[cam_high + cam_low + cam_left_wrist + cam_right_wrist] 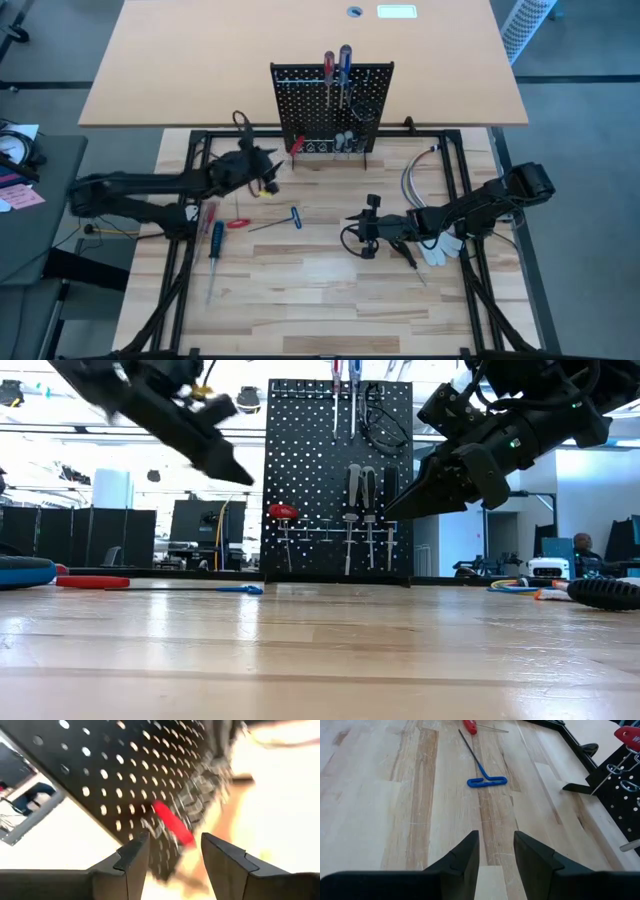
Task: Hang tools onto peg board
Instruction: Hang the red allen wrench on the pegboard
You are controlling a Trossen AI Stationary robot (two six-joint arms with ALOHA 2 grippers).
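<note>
The black peg board stands upright on its feet at the table's far side. Red and blue screwdrivers stick up at its top, and a red-handled tool hangs on the hooks at its lower left. My left gripper hovers open just left of the board and in front of it, above the table, facing that red tool without touching it. A blue T-handled key, a blue screwdriver and two red-handled tools lie flat on the table. My right gripper waits open above the table's middle.
A white glove lies under the right arm, and a grey coiled cable lies to the right of the board. Black frame rails run along the table's sides. A large tan tabletop stands behind the board.
</note>
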